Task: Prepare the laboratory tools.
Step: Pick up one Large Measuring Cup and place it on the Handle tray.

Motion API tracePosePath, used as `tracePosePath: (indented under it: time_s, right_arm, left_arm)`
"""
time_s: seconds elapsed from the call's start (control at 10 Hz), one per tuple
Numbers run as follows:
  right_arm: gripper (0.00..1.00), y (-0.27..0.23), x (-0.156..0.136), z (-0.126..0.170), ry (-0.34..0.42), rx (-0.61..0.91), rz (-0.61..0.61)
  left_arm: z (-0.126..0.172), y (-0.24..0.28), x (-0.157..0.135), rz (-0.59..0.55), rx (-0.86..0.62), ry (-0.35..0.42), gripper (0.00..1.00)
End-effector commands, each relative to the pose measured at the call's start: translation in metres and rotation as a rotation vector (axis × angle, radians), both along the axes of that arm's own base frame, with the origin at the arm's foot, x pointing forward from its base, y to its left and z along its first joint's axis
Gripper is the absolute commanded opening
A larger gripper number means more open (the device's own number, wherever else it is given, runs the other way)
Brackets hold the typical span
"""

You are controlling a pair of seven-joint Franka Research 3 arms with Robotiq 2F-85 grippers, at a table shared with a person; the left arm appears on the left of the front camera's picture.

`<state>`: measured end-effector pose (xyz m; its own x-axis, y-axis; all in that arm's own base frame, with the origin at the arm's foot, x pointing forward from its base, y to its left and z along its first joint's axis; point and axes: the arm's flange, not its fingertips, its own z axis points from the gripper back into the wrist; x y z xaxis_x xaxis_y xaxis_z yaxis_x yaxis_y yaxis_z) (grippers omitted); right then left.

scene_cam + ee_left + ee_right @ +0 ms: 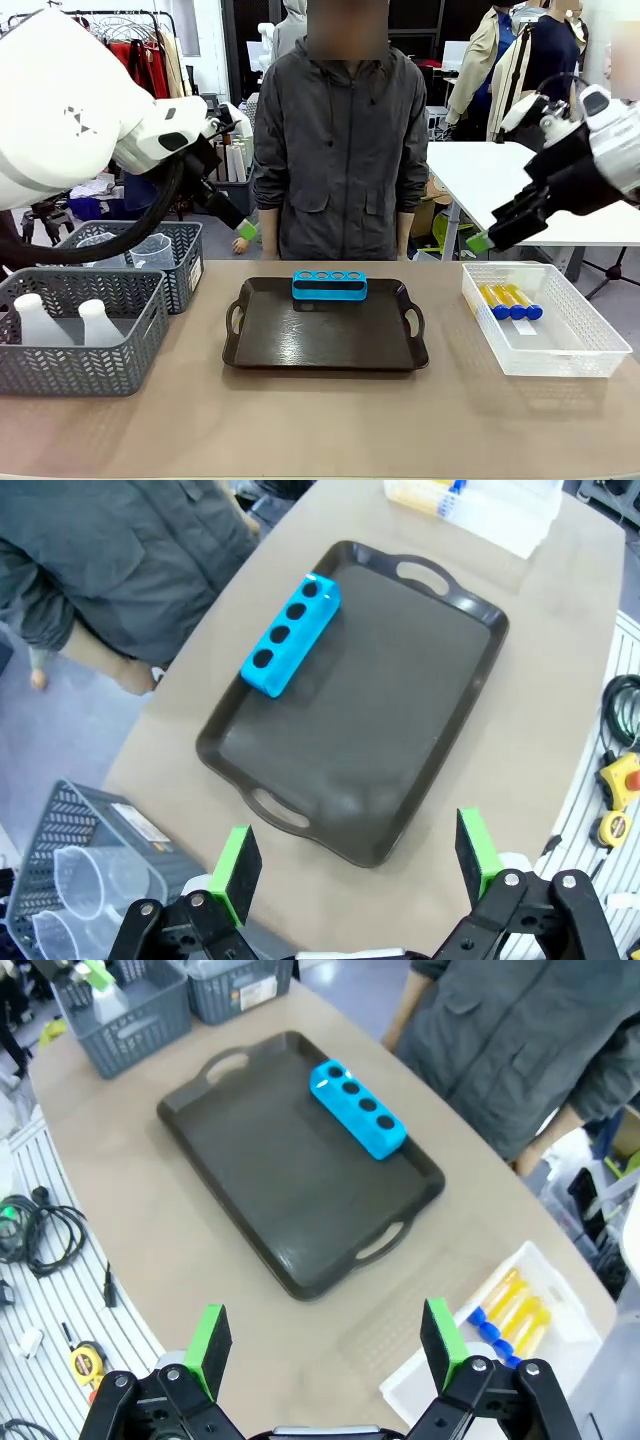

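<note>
A blue tube rack [329, 285] [290, 635] [357, 1109] lies on the far edge of the black tray [325, 340]. Three yellow blue-capped tubes [510, 301] [508, 1315] lie in a clear bin [545, 352] at the right. Two white conical flasks [60, 320] stand in the near grey basket [75, 365]. Clear measuring jugs [150, 250] [70, 895] sit in the far grey basket [185, 265]. My left gripper [246, 230] [355, 865] hangs open high above the table's left. My right gripper [480, 242] [325, 1340] hangs open above the bin.
A person in a grey jacket [340, 140] stands at the far side of the table, arms down. The tray [400, 680] [270, 1170] has handles at both ends. Cables and a tape measure [85, 1360] lie beside the table on my side.
</note>
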<state>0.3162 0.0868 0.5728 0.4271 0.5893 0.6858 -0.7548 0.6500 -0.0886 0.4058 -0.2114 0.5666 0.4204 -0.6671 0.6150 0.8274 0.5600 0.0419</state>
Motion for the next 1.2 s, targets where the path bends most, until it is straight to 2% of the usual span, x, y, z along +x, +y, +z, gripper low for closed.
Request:
tracePosePath:
  time_s: [0.0, 0.1, 0.2, 1.1]
  right_arm:
    - [1.00, -0.002, 0.012, 0.024, -0.001, -0.019, 0.004]
    - [1.00, -0.002, 0.018, 0.030, 0.009, -0.045, -0.003]
    - [1.00, -0.001, 0.002, 0.015, -0.008, 0.003, 0.003]
    - [1.00, 0.000, 0.004, 0.017, 0.009, -0.004, 0.006]
  left_arm:
    - [0.004, 0.005, 0.016, -0.020, -0.007, -0.011, 1.00]
    - [0.004, 0.004, 0.016, -0.007, -0.019, -0.022, 1.00]
    - [0.004, 0.001, 0.006, 0.004, -0.001, -0.007, 1.00]
    - [0.004, 0.001, 0.006, 0.004, -0.001, -0.007, 1.00]
